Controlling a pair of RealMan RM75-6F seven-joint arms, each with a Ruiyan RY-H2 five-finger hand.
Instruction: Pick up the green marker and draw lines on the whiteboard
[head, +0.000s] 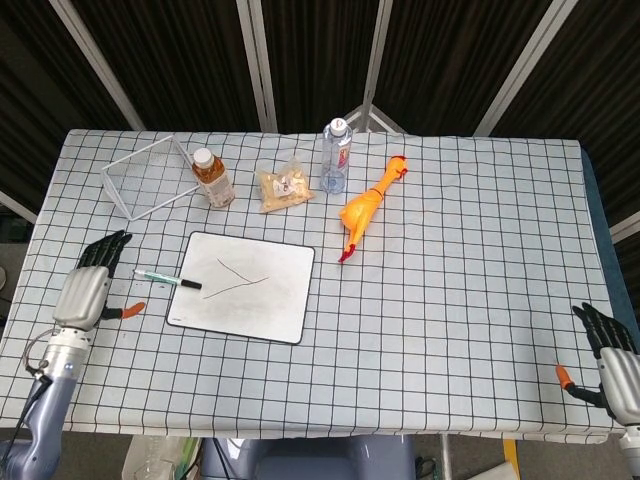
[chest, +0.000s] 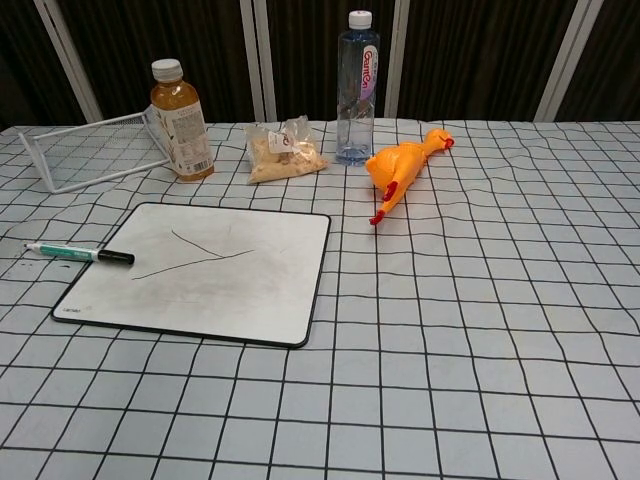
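The green marker (head: 167, 279) (chest: 78, 253) lies flat across the left edge of the whiteboard (head: 243, 286) (chest: 205, 271), its black tip resting on the board. Two crossing lines are drawn on the board. My left hand (head: 84, 291) sits to the left of the marker near the table's left edge, open with its fingers spread and holding nothing. My right hand (head: 612, 362) rests open at the table's front right corner. Neither hand shows in the chest view.
A white wire basket (head: 148, 176) lies at the back left. Beside it stand a tea bottle (head: 212, 178), a snack bag (head: 285, 186) and a water bottle (head: 336, 156). A rubber chicken (head: 367, 206) lies right of the whiteboard.
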